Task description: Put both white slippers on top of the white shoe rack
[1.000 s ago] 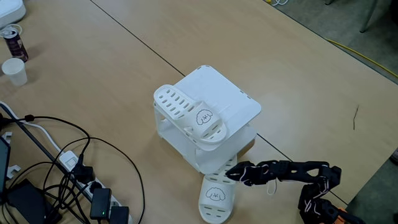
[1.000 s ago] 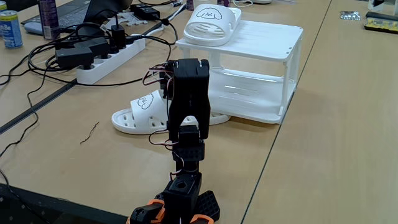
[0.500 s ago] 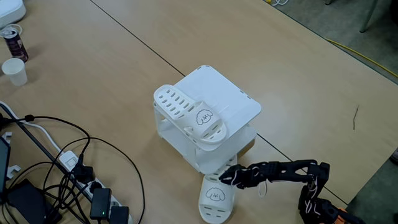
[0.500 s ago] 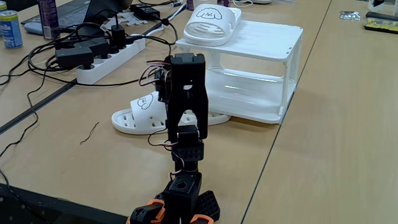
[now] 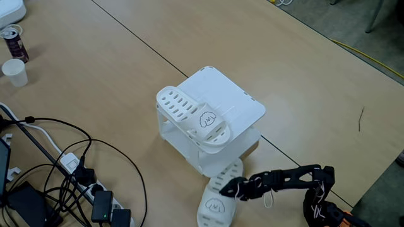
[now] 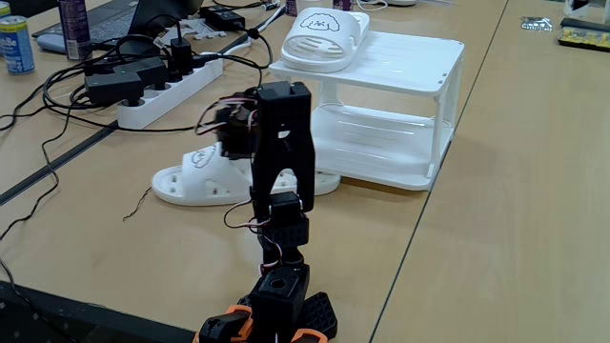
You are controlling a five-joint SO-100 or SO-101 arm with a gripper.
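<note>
From above, one slipper (image 5: 192,117) tops the rack (image 5: 235,101); fingers (image 5: 231,187) touch the slotted counter slipper (image 5: 216,199), grip unclear.

Slipper on the rack (image 5: 192,118): we see it white, slotted, cloud-face drawing up, lying flat along one edge of the top shelf, overhanging slightly.
Slipper on the table (image 5: 218,194): we see it white, right way up, one end near the rack's foot.
White shoe rack (image 5: 237,104): we see it upright, two shelves, rounded-corner top.
</note>
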